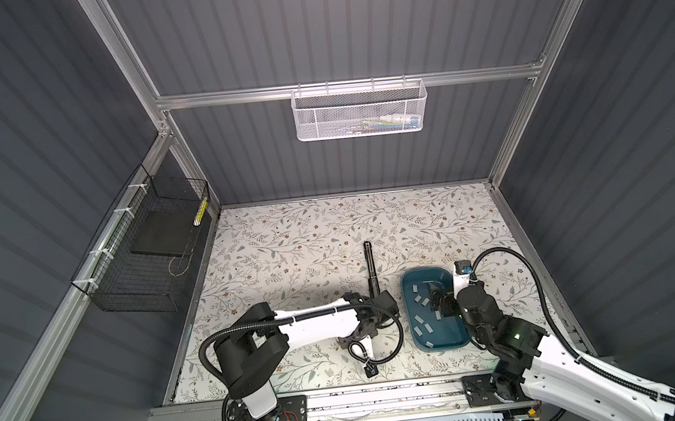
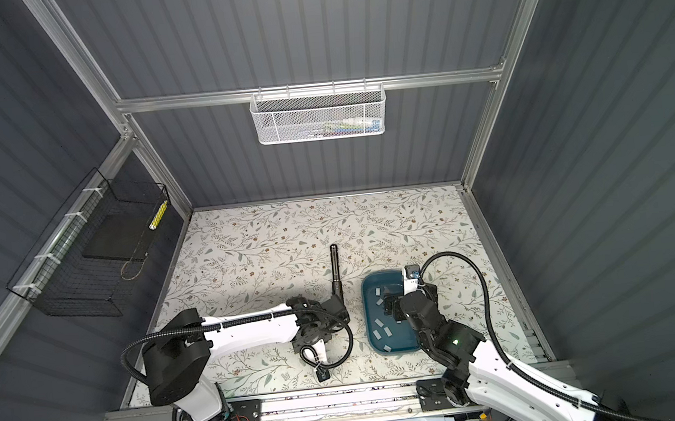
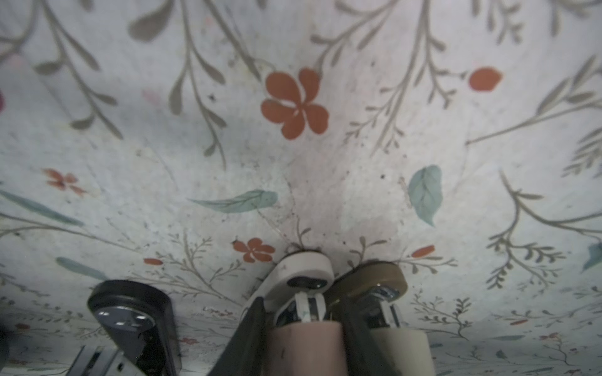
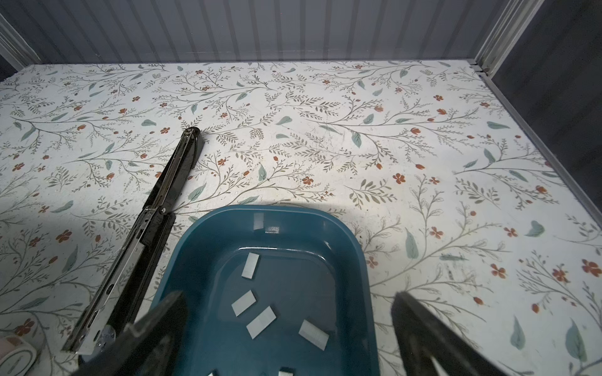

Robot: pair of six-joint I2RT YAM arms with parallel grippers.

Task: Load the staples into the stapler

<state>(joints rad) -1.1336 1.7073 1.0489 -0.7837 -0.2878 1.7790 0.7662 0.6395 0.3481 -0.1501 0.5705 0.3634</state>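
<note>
several pale grey staples (image 4: 261,322) are being shown lying loose and flat on the floor of a blue tray (image 4: 356,237), and one more is being seen resting on its far wall. in both top views this tray is being seen on the right of the flowered worktop (image 1: 288,241). the right hand (image 4: 288,296) is being held over the near part of the tray with its two dark fingers (image 4: 169,312) spread wide, nothing being gripped between them. just beside the tray's left edge a long black stapler (image 1: 370,267) is being shown folded open flat on the worktop, a bright metal rail showing along its near half and its far end pointing toward the back wall. the left hand (image 1: 379,301) is being seen low at the near end of that stapler. in the left wrist view it is being shown drawn narrow about a small pink stapler (image 3: 306,345), a dark finger (image 3: 247,338) lying against each side of the body. a small cream stapler (image 3: 400,345) is being shown just beside the pink one, and the black stapler's rounded end is being seen near on the other side.
</note>
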